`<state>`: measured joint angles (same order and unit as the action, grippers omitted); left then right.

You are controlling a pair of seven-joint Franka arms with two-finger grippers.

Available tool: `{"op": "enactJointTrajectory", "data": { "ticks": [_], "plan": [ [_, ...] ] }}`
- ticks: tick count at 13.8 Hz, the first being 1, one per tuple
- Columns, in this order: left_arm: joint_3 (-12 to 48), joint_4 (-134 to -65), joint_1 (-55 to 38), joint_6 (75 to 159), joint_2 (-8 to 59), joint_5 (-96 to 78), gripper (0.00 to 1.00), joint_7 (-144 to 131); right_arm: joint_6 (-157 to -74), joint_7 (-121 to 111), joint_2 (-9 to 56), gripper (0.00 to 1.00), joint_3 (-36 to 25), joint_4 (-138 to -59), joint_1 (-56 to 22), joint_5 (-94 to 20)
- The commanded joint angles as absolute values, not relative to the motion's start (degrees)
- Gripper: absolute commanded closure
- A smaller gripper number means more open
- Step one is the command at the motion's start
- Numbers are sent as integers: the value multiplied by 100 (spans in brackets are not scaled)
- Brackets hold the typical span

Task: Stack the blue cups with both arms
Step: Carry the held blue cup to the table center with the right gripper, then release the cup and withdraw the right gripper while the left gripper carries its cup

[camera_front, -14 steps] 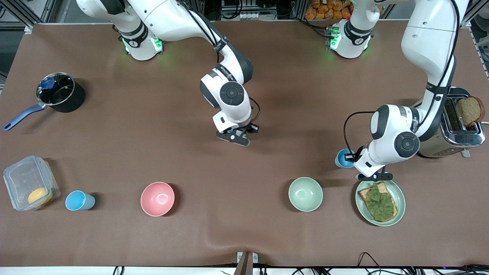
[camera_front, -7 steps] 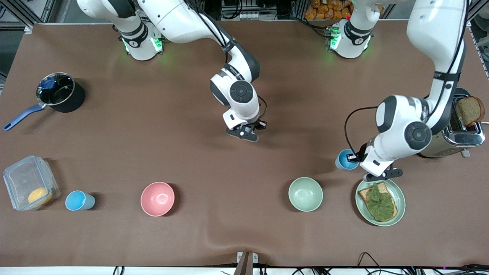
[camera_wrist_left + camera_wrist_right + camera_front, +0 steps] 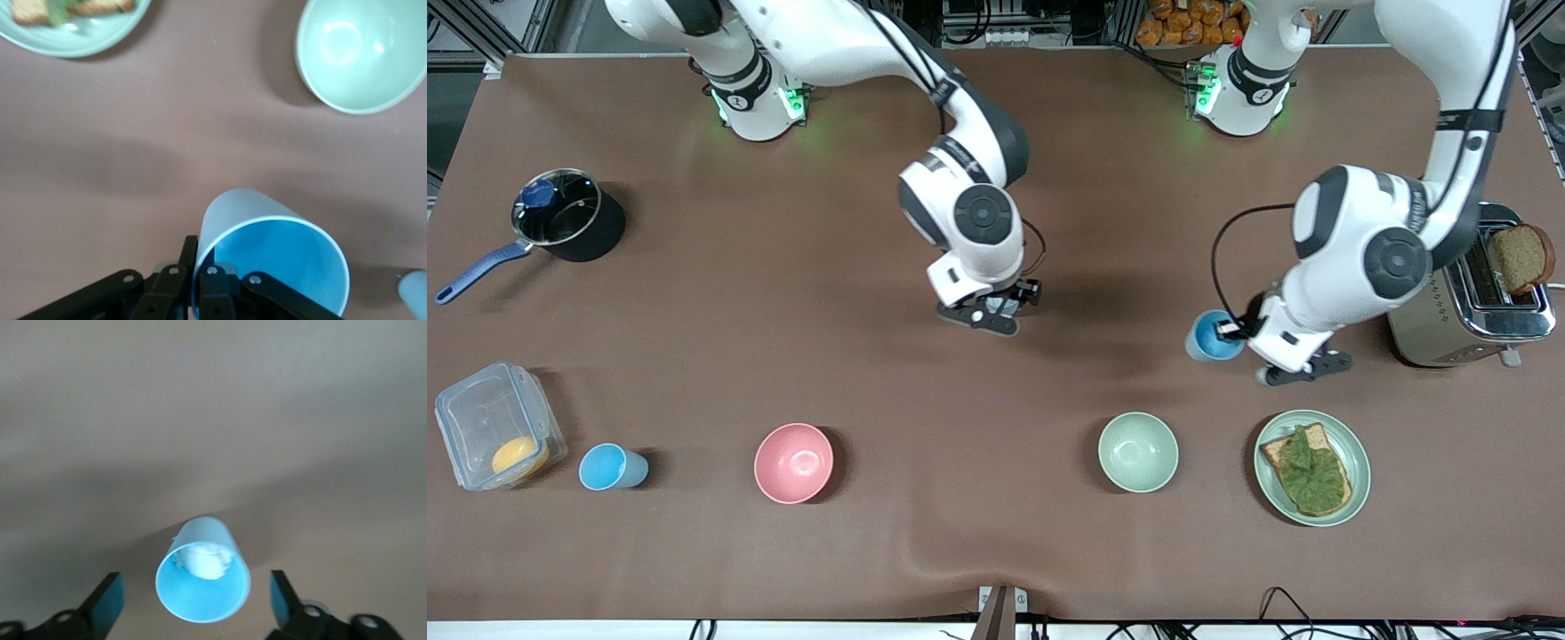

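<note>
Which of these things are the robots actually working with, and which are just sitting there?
In use: held blue cup in left hand; loose cup under open right hand; third cup by box.
Lying about: pink bowl, green bowl, toast plate, toaster, pot, box.

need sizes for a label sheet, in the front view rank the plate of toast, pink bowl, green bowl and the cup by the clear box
1. plate of toast
2. pink bowl and green bowl: look alike, no ranking
3. cup, smallest
</note>
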<state>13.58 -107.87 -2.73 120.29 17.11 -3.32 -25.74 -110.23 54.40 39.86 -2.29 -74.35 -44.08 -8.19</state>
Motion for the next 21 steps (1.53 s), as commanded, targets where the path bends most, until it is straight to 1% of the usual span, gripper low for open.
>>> {"op": "enactJointTrajectory", "data": {
  "ticks": [1,4,7,10,12,14,16,17,19,21],
  "plan": [
    [1669,-10995,-263,12120,1547,-440,100,-2952,-10373,4485,3438,0,-132,-7453,-3737,-844],
    [2056,-10995,-333,12207,1626,-422,100,-3391,-9828,3738,3042,0,-141,-7471,-2991,-800],
    [2092,-10759,-842,12331,1757,-439,100,-4014,-9607,2387,2725,0,-149,-7479,-2122,-773],
    [2092,-10416,-1519,12331,2073,-396,100,-4692,-9256,1015,2322,0,-158,-7479,-1277,-730],
    [2092,-10170,-1704,12322,2302,-387,100,-4851,-8827,93,2049,0,-141,-7497,-723,-712],
    [2074,-10108,-2037,12331,2478,-334,100,-5035,-8754,-201,1585,0,-158,-7890,-554,-520],
    [2065,-9994,-2179,12331,2610,-264,100,-5141,-8902,-228,1110,0,-141,-8399,-475,-186],
    [2065,-9924,-2197,12331,2645,-264,100,-5220,-9190,-298,812,0,-106,-8785,-396,-167],
    [2065,-9879,-2346,12331,2663,-264,100,-5291,-9945,-491,196,0,17,-9838,-107,-71],
    [2057,-9774,-2399,12331,2751,-255,100,-5370,-10841,-895,-279,0,210,-10797,166,-62]
  ]
}}
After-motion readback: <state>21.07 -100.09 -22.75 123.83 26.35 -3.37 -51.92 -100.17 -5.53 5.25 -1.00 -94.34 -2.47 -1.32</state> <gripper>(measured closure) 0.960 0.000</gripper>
